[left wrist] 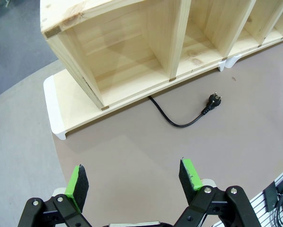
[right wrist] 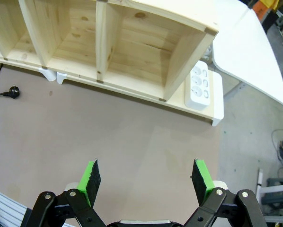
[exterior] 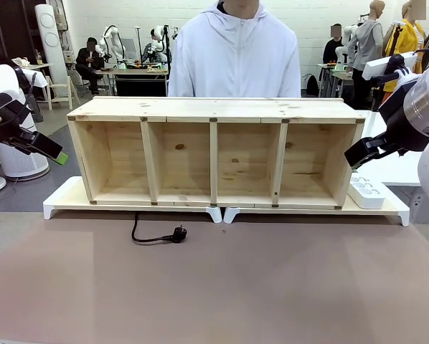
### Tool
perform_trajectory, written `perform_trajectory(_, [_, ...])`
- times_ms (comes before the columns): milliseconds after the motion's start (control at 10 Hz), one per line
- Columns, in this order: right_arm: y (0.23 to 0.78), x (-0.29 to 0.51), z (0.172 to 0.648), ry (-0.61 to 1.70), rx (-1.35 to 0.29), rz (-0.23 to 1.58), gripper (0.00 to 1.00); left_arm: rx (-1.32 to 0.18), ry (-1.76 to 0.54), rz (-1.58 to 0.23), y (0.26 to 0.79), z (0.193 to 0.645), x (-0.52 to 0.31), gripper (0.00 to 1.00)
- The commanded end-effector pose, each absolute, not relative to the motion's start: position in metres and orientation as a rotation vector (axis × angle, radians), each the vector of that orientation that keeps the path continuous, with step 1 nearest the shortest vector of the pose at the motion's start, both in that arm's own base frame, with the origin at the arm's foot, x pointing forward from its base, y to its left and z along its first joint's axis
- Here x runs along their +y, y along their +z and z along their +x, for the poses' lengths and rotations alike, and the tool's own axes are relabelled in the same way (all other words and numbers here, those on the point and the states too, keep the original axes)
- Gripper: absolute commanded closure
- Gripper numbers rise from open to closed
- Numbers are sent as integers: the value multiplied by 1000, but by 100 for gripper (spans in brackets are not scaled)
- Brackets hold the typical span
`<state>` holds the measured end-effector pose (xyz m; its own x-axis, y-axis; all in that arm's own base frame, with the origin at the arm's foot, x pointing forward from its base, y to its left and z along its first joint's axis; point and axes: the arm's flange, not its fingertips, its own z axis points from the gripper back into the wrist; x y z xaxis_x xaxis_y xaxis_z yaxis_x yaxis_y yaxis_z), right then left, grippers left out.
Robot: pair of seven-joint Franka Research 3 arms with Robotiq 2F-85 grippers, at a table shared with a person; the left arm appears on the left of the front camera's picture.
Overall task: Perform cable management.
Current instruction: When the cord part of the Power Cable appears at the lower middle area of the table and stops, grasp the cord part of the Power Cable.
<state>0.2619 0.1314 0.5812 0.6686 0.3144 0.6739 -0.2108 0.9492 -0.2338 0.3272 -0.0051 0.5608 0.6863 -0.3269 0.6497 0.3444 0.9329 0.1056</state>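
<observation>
A short stretch of the black cable point(exterior: 151, 237) comes out from under the white riser and ends in a black plug point(exterior: 178, 233) on the brown table; the same cable point(left wrist: 172, 118) and plug point(left wrist: 213, 100) lie ahead of my left gripper point(left wrist: 134, 182), which hangs open and empty above the table. The rest of the cable is hidden behind the wooden shelf. My right gripper point(right wrist: 147, 181) is open and empty too, high over the table's right part. The white power strip point(exterior: 366, 192) sits on the riser beside the shelf's right end, also seen as the power strip point(right wrist: 200, 85) from the right wrist.
A long wooden shelf point(exterior: 214, 109) with several open compartments stands on two white risers point(exterior: 62, 199) across the table. A person in a white hoodie point(exterior: 234, 57) stands behind it. Brown table surface point(exterior: 222, 287) lies open in front.
</observation>
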Motion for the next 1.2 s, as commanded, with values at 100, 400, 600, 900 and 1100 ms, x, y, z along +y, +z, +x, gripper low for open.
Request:
perform_trajectory(100, [580,130,265,292,-786,-141,0,-721,-363,-33,561,327,-6,0])
perform_trajectory(400, [580,130,265,292,-786,-141,0,-721,-363,-33,561,327,-6,0])
perform_trajectory(600, [580,130,265,292,-786,-141,0,-721,-363,-33,561,327,-6,0])
perform_trajectory(900, [580,130,265,292,-786,-141,0,-721,-363,-33,561,327,-6,0])
perform_trajectory(1100, [580,130,265,292,-786,-141,0,-721,-363,-33,561,327,-6,0])
